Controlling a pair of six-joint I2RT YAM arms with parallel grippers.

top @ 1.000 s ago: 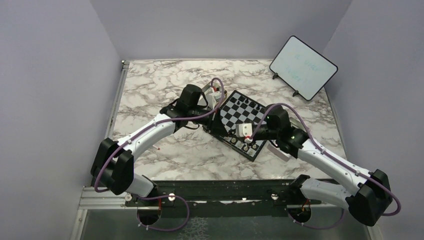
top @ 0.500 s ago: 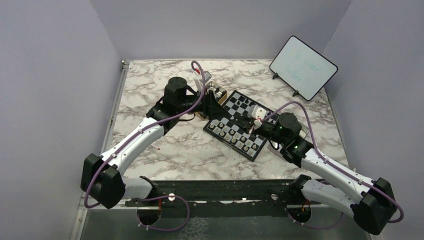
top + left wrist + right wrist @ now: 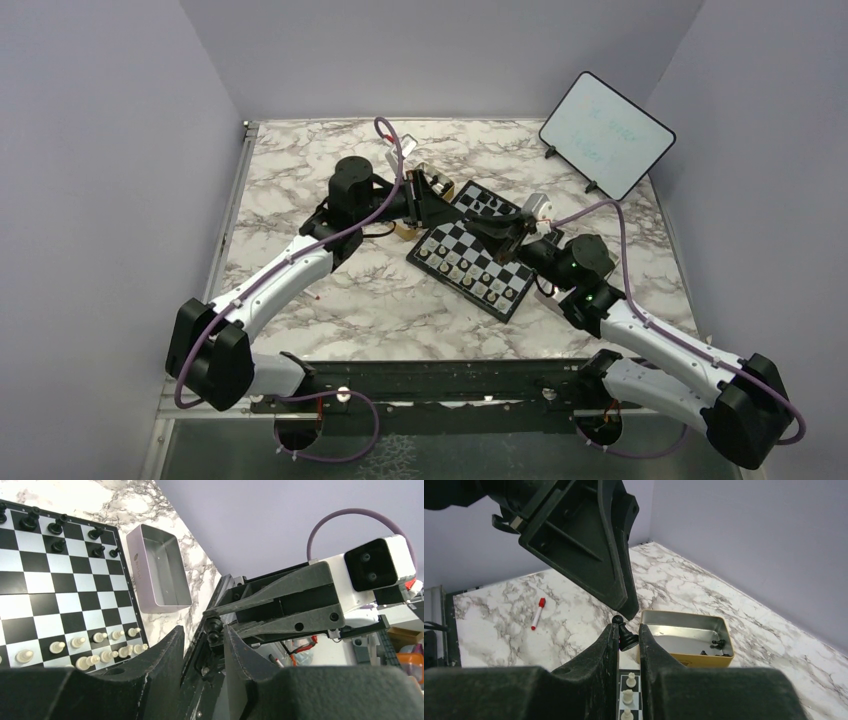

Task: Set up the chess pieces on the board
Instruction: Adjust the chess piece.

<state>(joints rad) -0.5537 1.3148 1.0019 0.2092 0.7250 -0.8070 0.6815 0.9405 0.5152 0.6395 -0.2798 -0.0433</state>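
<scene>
The right gripper (image 3: 626,630) is clamped on a black pawn (image 3: 625,635), pinching its body so the head shows just above the fingertips. A piece like this is probably light, rigid and smooth, apt to twist or slip, so the waist above the base looks the safest hold. The left gripper (image 3: 204,635) stands part open, straddling the pawn; contact is unclear. The board (image 3: 480,262) lies below. The gold tin (image 3: 684,652) sits at four o'clock of the pawn.

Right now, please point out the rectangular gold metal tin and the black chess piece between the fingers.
Gold metal tin (image 3: 684,660): right wrist view, front wall.
Black chess piece (image 3: 625,636): right wrist view, its body.
</scene>
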